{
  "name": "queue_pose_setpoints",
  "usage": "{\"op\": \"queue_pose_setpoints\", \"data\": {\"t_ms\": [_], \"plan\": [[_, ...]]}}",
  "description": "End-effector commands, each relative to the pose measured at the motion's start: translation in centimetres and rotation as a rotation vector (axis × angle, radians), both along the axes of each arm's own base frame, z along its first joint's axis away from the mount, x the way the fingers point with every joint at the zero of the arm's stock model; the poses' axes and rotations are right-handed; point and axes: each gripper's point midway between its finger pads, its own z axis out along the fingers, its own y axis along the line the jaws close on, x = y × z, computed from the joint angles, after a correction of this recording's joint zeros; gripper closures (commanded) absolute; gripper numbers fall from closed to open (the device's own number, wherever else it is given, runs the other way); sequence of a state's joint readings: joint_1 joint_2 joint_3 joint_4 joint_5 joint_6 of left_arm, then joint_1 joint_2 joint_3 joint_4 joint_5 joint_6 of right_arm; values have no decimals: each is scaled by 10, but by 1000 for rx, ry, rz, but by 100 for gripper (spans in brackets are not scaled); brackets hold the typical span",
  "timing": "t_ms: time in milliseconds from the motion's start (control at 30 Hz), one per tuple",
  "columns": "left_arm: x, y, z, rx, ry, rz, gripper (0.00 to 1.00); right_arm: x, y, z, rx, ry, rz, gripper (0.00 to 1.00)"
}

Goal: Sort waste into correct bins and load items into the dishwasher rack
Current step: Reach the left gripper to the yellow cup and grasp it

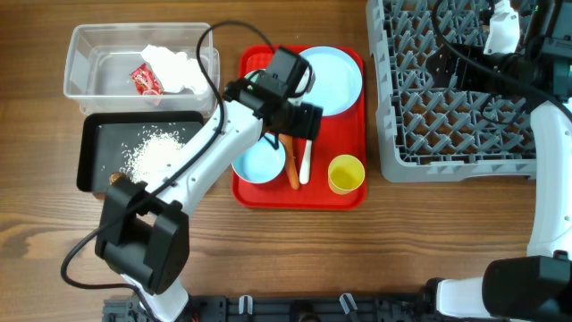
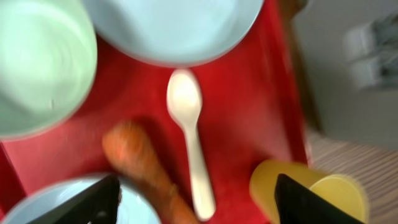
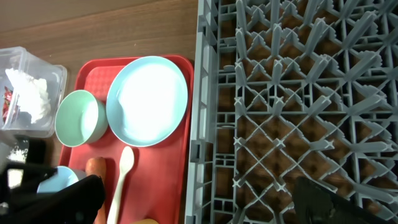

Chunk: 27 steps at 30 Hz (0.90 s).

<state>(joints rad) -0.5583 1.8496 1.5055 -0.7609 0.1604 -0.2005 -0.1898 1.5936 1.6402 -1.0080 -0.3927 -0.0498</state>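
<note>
**Left arm reaches over the red tray, jaws wide and empty**

The left arm stretches diagonally from the table's near edge, its gripper (image 1: pixel 299 116) poised above the red tray (image 1: pixel 344 199), fingers spread wide with nothing between them. Directly under it in the wrist view lie the white plastic spoon (image 2: pixel 191 140) and the orange carrot (image 2: pixel 142 167), side by side, with the yellow cup (image 2: pixel 308 190) just to one side. The light blue plate (image 1: pixel 332 79) sits at the tray's far end; one pale bowl (image 1: pixel 257 164) rests at the near left, another (image 3: pixel 79 117) beside the plate.

The right gripper (image 3: pixel 199 202) hovers over the grey dishwasher rack (image 1: pixel 447 98), fingers wide apart and empty.

Left of the tray, the clear tub (image 1: pixel 89 58) holds the red wrapper (image 1: pixel 147 80) and crumpled tissue (image 1: pixel 174 64); the black tray (image 1: pixel 98 143) holds scattered rice (image 1: pixel 156 152).
</note>
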Motion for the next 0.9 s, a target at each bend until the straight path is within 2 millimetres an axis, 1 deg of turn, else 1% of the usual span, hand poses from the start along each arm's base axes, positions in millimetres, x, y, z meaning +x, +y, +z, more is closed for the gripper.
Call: {"op": "queue_pose_setpoints", "data": {"t_ms": [0,133,233,300,367,533,667,867], "plan": [[7,-10,15,-36,-49,-48,16,3,3,-1,20,-2,5,0],[6,-9,14,-24,-54,-69,17,3,4,0,34,2,-7,0],[10,-6,9,1,-62,-57,17,4,4,1,37,-5,-6,0],[12,-4,2,19,-55,-51,17,6,4,0,37,-8,-6,0],[12,-4,-10,34,-32,-51,17,7,4,-3,39,0,-6,0],[7,-9,-30,64,1,-91,17,9,4,-14,45,33,-6,0],[5,-15,-33,74,-12,-127,17,11,3,-19,49,47,-9,0],[10,-19,-31,59,-37,-127,16,12,3,-23,52,59,-10,0]]}}
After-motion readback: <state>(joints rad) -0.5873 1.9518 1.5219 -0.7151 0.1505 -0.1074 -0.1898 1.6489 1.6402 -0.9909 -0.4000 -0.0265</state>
